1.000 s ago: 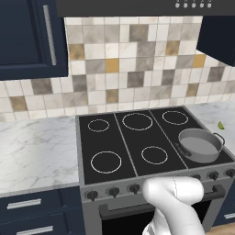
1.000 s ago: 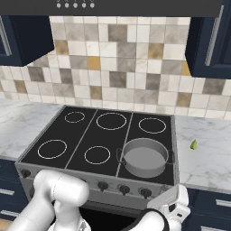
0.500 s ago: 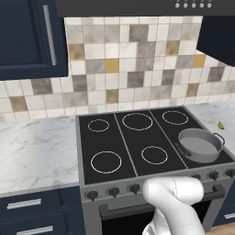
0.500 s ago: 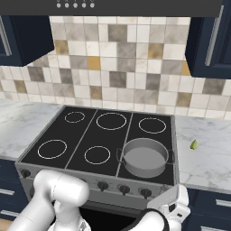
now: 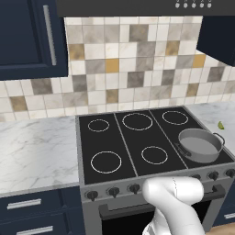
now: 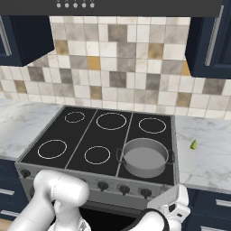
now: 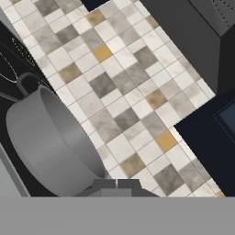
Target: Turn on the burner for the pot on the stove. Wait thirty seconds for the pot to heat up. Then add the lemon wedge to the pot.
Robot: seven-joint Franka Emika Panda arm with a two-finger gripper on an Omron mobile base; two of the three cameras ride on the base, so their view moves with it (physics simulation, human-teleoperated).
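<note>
1. We see a tiled backsplash [image 5: 133, 69] in white, grey, tan and orange squares behind the cooking area.
2. A white marble surface [image 5: 36, 147] runs on both sides.
3. Dark navy wall cabinets [image 5: 27, 36] hang above, one with a long silver handle [image 5: 49, 34].
4. A range hood [image 6: 135, 6] with small buttons spans the top.
5. Navy drawers [image 5: 32, 209] with silver pulls sit below.

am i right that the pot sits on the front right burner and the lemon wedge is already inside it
Not quite. The pot does sit on the front right burner of the stove, but the lemon wedge is not inside it. It lies on the marble counter to the right of the stove, apart from the pot, as the right base view shows.
</note>
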